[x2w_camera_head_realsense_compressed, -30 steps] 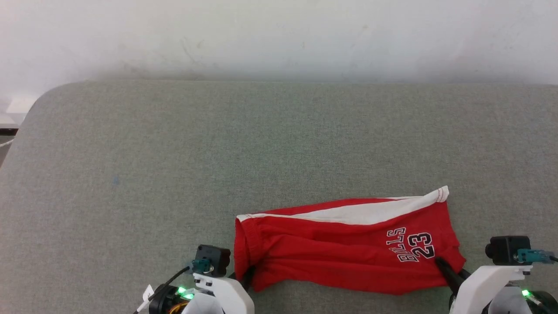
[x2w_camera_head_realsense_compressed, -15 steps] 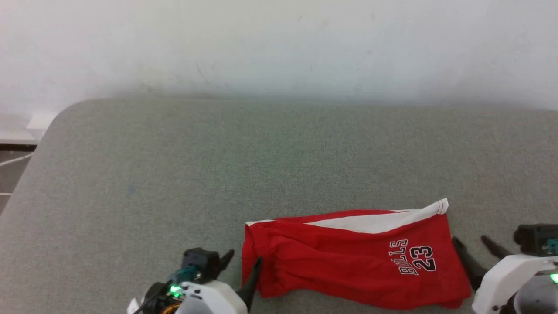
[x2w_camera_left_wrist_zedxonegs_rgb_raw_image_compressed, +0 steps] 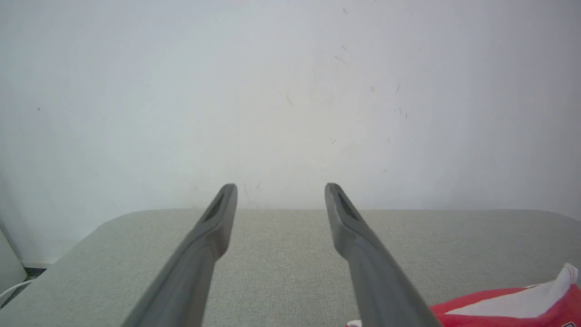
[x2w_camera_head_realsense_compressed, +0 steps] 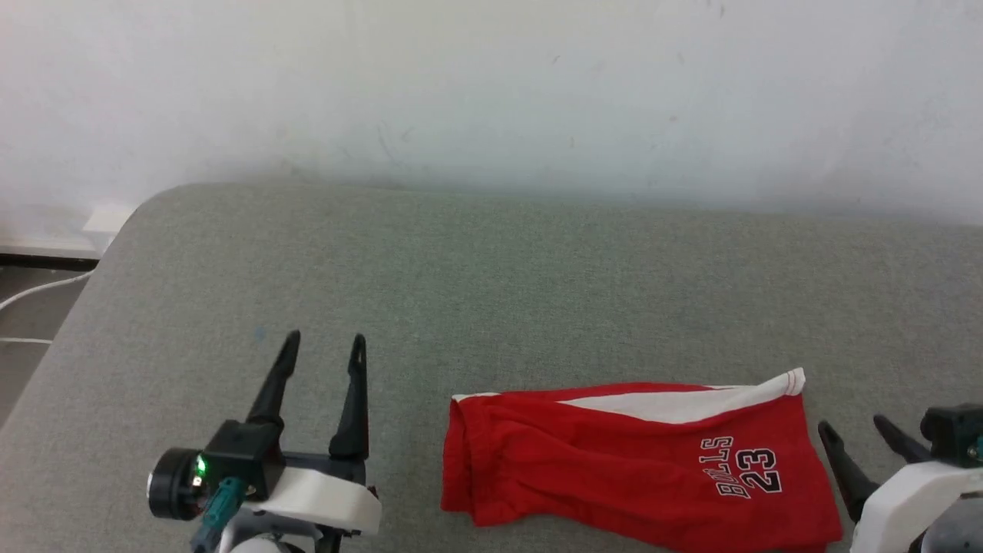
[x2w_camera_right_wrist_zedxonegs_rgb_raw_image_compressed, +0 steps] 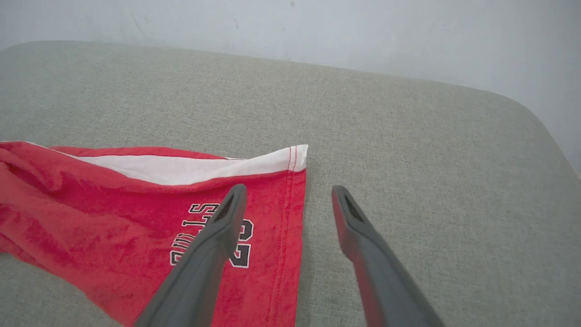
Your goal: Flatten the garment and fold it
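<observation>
grey fabric surface [x2w_camera_head_realsense_compressed: 491, 292], white wall [x2w_camera_head_realsense_compressed: 491, 84]

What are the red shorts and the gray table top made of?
Shorts: probably soft, fuzzy cloth, matte; it wrinkles and folds. Table top: seems covered in woven gray fabric, matte; a fine weave shows.

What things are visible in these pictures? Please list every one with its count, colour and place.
shorts: one, red with a white stripe and a "23" print, lying on the table near its front edge
table: one, grey cloth top, rounded corners, against the wall
wall: one, white, behind the table
cable: count unclear, white, beyond the table's left edge
left pincer: one, dark fingers, open, left of the shorts and apart from them
right pincer: one, dark fingers, open, beside the shorts' right end
</observation>
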Motion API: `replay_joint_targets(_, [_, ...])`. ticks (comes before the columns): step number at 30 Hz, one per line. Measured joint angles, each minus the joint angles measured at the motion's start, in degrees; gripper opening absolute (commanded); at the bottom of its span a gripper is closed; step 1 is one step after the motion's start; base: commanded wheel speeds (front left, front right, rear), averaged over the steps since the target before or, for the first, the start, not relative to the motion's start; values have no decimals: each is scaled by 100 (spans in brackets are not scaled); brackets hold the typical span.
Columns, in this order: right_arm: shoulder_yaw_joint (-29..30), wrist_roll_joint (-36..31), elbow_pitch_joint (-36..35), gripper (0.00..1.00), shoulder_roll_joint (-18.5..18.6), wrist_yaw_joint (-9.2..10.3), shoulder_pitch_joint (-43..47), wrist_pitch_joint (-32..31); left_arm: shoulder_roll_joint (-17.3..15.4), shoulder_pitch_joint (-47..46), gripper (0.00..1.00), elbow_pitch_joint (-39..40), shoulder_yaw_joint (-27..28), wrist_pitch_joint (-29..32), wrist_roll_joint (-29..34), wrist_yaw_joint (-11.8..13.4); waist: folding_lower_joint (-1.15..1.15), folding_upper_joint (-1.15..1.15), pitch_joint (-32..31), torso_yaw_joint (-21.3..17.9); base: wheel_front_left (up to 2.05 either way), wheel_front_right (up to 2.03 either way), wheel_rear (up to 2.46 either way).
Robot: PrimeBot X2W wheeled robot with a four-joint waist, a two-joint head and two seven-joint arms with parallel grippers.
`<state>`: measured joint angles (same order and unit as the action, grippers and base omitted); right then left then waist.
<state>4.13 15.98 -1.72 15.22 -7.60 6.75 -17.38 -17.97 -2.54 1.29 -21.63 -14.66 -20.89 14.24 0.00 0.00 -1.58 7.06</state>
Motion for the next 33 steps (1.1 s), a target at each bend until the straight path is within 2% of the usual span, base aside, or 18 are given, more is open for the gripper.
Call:
replay_joint_targets(5, [233,-33,383,100,-258,0,32,-280,78,272,100,366,287,-5,906,19,0,0,60,81,0,0,0])
replay_joint_targets(10, [437,73,884,100,-512,0,-85,-582,113,477,100,291,304,-7,1404,18,0,0,154,180,0,0,0])
replay_joint_targets(20, [577,243,1726,100,-673,0,-573,-987,357,485,100,237,427,-7,1514,-113,0,0,416,400,0,0,0])
replay_joint_targets(26, [215,485,1839,100,-454,29,-680,-1135,517,470,100,212,492,-7,1559,-210,0,0,594,525,0,0,0])
replay_joint_targets(27, [164,519,1842,68,-413,51,-683,-1132,535,469,100,210,503,-7,1564,-216,0,0,620,542,0,0,0])
replay_joint_targets(28, [124,534,1842,0,-379,51,-695,-1120,543,464,100,198,526,-7,1564,-243,0,0,643,557,0,0,0])
replay_joint_targets(33, [35,534,1947,0,-378,45,-792,-770,597,435,100,94,642,-7,1564,-349,0,0,663,583,0,0,0])
